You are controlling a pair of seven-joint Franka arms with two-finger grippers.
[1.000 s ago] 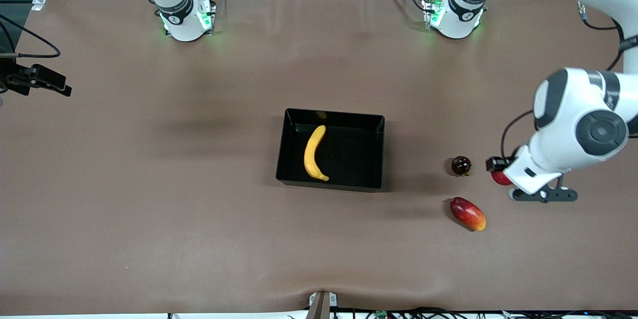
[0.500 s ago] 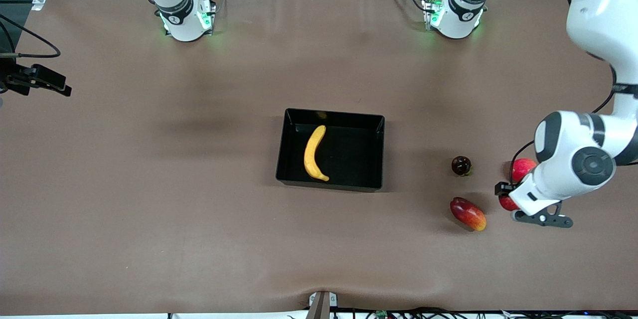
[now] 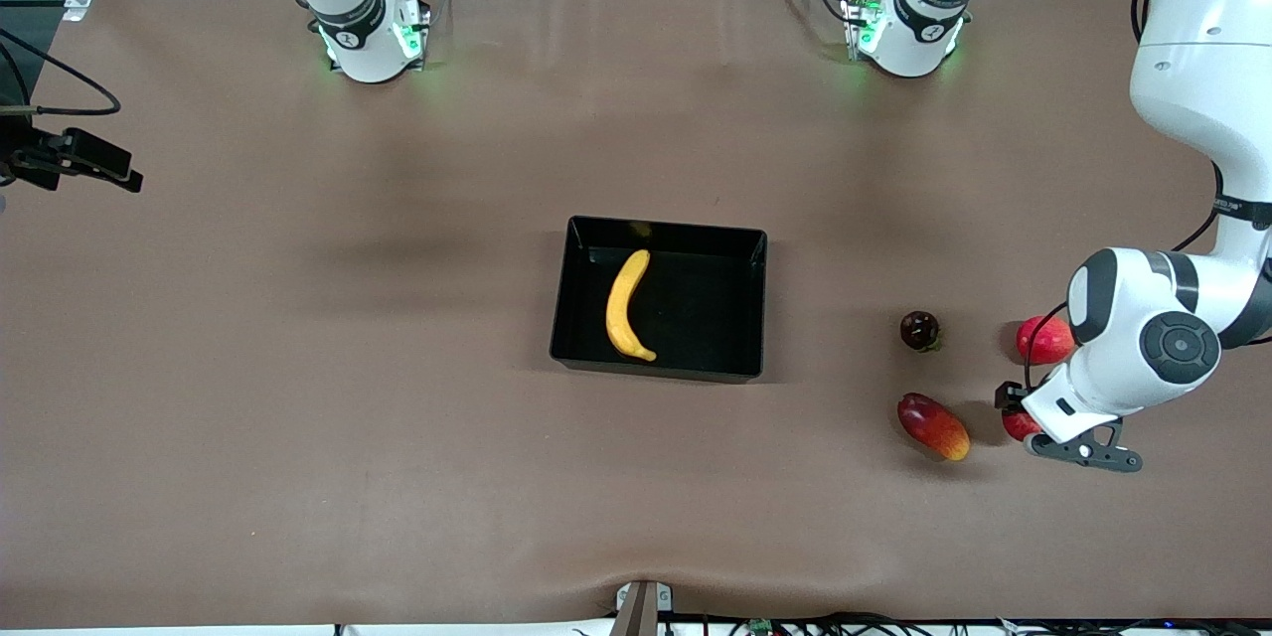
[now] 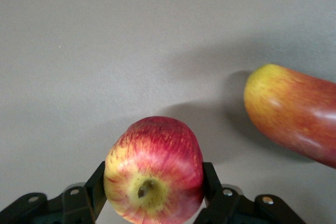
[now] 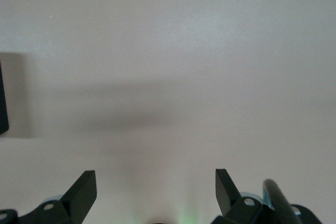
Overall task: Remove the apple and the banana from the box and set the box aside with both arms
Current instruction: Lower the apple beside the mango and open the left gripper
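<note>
My left gripper (image 3: 1018, 417) is shut on the small red apple (image 4: 154, 163) with yellow flecks, a finger on each side. It holds it low over the table beside the mango, where the apple (image 3: 1016, 426) shows mostly hidden under the wrist. The yellow banana (image 3: 626, 306) lies in the black box (image 3: 664, 225) at the table's middle. My right gripper (image 5: 156, 182) is open and empty over bare table; it shows at the far left edge of the front view.
A red-and-yellow mango (image 3: 932, 425) lies between the apple and the box, also in the left wrist view (image 4: 294, 111). A dark round fruit (image 3: 919, 329) and a pinkish-red round fruit (image 3: 1041, 339) lie farther from the front camera.
My left gripper has carried the apple toward the front camera, from beside the dark fruit to beside the mango. The pinkish-red fruit has come into view. The banana and box have not moved.
</note>
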